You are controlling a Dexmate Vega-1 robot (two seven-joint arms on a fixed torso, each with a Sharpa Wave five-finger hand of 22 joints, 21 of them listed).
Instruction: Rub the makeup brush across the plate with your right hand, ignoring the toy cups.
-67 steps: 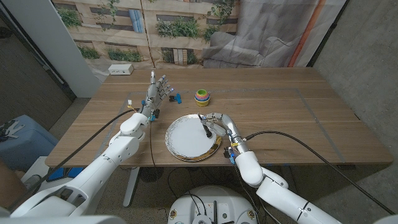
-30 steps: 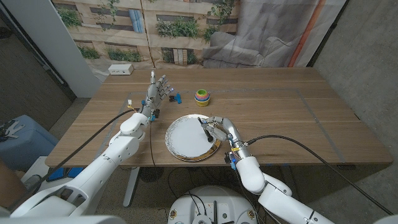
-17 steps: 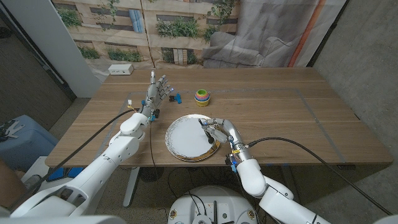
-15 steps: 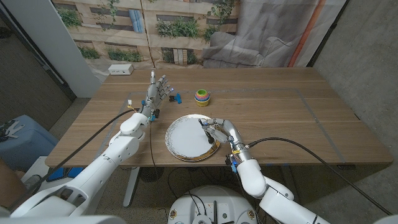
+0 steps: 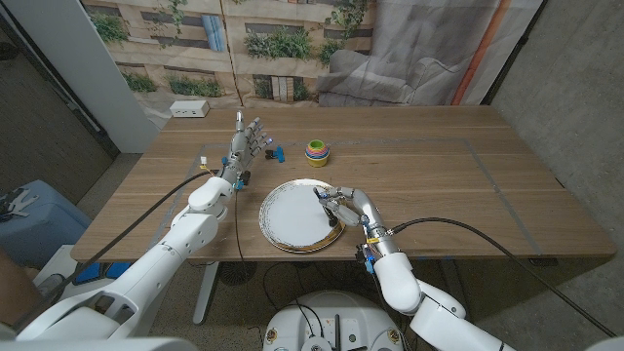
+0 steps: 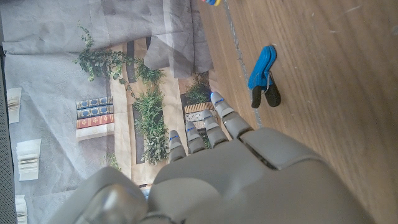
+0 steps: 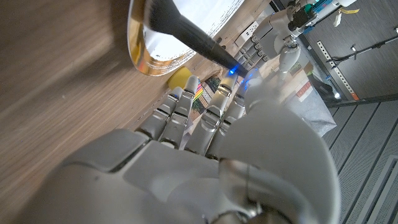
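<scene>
Right hand (image 5: 343,207) pulled back toward counter's near edge, grasping makeup brush (image 5: 323,199) (bristles at plate (image 5: 289,216) rim); stroke likely ending. Left hand (image 5: 249,139) released, idle.

No legible text, label, brand, number or sign is present on any object in these views.

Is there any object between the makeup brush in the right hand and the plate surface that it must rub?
Nothing visible is in the way. The right hand holds the makeup brush at the plate already, its bristles over the right part. The toy cups stand farther back on the table, apart from the plate.
</scene>
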